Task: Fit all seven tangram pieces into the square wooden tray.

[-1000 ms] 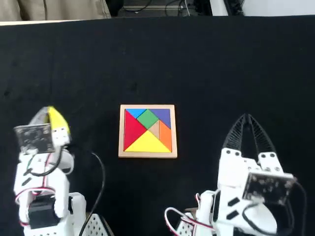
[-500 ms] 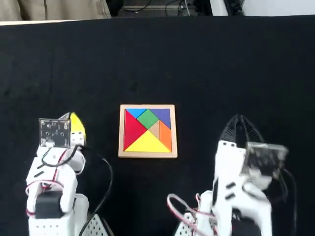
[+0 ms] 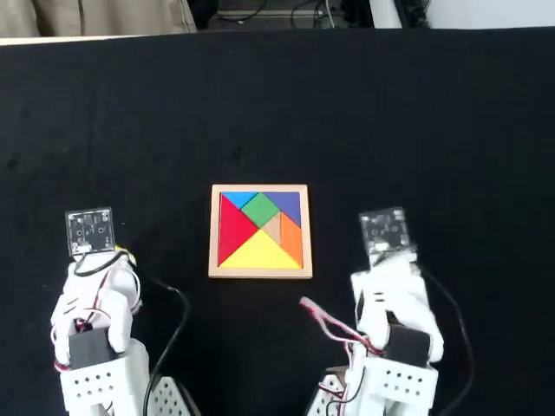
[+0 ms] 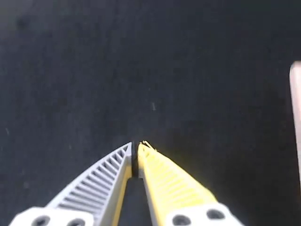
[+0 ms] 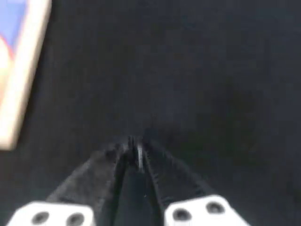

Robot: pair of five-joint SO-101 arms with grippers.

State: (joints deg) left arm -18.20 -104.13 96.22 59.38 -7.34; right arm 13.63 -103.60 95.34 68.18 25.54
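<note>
Roughly between both jaws: wooden tray.

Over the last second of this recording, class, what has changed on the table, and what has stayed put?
Both arms folded back toward their bases; the right one also swung sideways toward the wooden tray. The left gripper and right gripper are shut with nothing in them; nothing was picked up or let go. The tray and its seven tangram pieces stayed as they were.
</note>
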